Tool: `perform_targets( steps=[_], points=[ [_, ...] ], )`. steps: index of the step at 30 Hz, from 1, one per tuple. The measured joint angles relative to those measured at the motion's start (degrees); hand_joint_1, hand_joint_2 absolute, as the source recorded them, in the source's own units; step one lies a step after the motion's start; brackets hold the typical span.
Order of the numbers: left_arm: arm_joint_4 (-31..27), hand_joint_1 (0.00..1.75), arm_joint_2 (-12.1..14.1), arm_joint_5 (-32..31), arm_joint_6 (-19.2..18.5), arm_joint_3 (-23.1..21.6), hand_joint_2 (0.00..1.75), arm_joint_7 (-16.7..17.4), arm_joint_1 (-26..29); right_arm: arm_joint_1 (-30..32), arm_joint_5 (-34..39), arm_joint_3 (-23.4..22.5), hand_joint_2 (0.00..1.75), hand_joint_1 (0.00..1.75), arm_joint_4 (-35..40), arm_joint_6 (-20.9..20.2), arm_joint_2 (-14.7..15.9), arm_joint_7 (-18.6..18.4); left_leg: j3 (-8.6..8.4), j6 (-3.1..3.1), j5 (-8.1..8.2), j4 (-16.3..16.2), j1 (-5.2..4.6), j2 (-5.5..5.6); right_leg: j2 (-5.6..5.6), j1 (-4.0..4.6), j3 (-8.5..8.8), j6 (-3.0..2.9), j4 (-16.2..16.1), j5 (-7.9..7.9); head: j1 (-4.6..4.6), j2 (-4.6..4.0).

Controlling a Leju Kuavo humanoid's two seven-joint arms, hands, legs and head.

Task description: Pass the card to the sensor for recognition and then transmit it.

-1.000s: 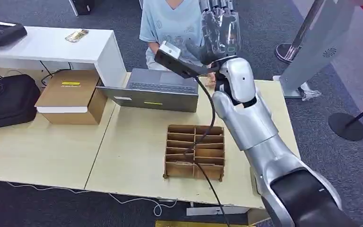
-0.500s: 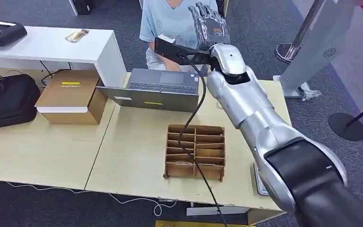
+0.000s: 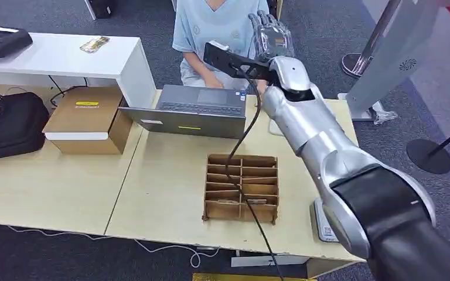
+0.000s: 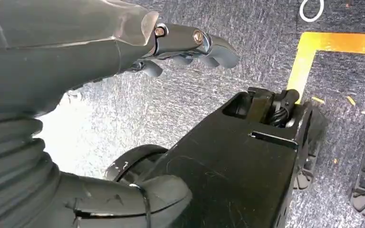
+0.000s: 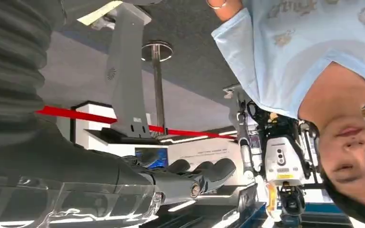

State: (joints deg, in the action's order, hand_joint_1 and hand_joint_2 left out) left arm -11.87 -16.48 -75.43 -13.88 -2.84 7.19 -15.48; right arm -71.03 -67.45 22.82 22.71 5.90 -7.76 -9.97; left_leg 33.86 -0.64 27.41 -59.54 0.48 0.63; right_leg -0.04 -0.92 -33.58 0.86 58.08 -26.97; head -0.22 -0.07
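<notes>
Right hand [image 3: 272, 36] held high, fingers outstretched, before a seated person [image 3: 211, 26]; it grips no card.

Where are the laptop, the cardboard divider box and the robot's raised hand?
laptop [image 3: 202, 100]: head view, keyboard deck.
cardboard divider box [image 3: 241, 188]: head view, centre partition.
right robot hand [image 3: 271, 36]: head view, back of the hand.

Sensor [image 3: 321, 225]: flat pale-grey pad w/ small dark code-like mark on top. Lies flat on table [image 3: 164, 193] at its near right corner, just right of cardboard divider box [image 3: 241, 188]. Far side hidden behind right arm [image 3: 340, 170].
</notes>
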Motion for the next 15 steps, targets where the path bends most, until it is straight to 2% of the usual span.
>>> perform_targets(
  steps=[15],
  points=[
    [0.00,0.00,0.00,-0.17,-0.17,-1.05,0.00,-0.02,-0.18,-0.29,-0.22,-0.31,1.75,0.00,-2.10,-1.75,0.33,-1.46,0.00,0.00,0.00,-0.01,0.00,0.00,0.00,0.00,0.00,0.00,0.00,0.00,0.00,0.00]
  ],
)
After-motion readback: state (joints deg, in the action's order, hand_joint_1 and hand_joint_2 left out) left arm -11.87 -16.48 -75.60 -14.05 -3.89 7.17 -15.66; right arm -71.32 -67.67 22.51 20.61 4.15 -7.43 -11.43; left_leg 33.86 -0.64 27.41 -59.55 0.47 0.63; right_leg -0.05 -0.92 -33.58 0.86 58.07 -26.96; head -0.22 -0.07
